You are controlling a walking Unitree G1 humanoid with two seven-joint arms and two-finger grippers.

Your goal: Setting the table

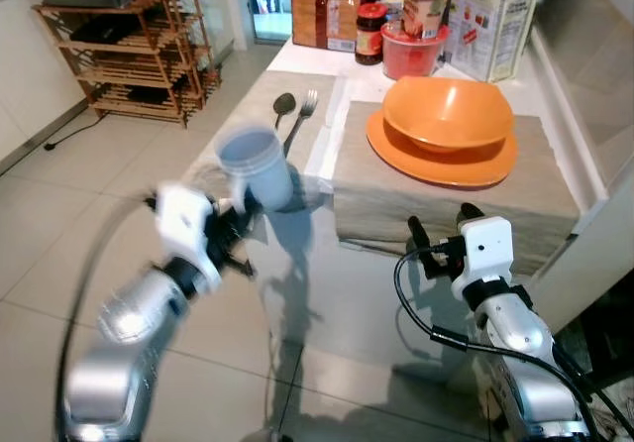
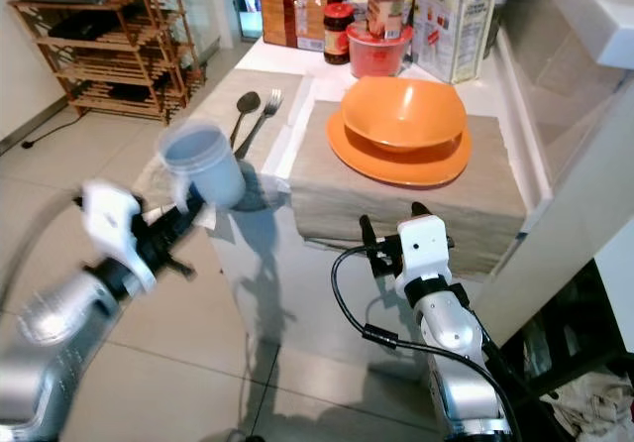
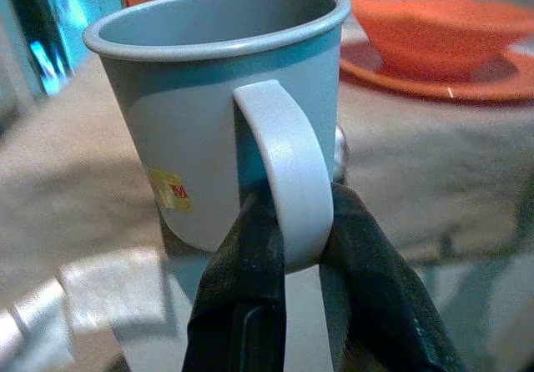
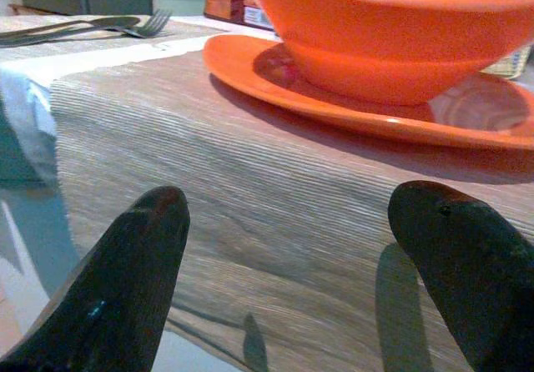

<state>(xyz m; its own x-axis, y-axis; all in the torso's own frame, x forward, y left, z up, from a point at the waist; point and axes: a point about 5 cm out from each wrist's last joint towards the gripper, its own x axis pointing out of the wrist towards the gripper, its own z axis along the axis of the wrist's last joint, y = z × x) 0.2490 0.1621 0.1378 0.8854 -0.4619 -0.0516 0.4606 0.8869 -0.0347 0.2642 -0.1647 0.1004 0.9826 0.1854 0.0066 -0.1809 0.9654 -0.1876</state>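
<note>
Mug: grey-blue, yellow-red sticker. Bowl and plate: orange. Placemat under plate: beige, finely ribbed. Fingers: black.

Bare placemat open ahead of my right end effector; orange bowl on plate blocking beyond; spoon and fork past my left end effector, jars crowding the desk's far end
</note>
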